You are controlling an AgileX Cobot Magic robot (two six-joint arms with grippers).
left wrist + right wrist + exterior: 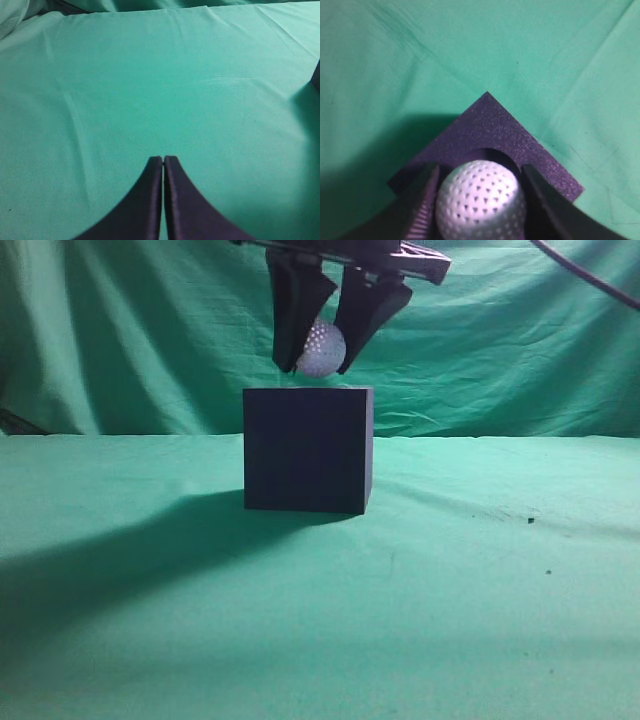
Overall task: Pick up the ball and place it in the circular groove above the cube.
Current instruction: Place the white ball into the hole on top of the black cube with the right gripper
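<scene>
A dark cube [308, 450] stands on the green cloth in the middle of the exterior view. My right gripper [319, 352] is shut on the white dimpled ball [321, 348] and holds it a little above the cube's top. In the right wrist view the ball [481, 200] sits between the two fingers, right over the circular groove [495, 154] in the cube's top [495, 132]. My left gripper [163, 160] is shut and empty over bare cloth. It does not show in the exterior view.
Green cloth [480, 580] covers the table and hangs as a backdrop behind. A dark cable [585, 275] crosses the upper right corner. A dark edge [316, 75] shows at the right border of the left wrist view.
</scene>
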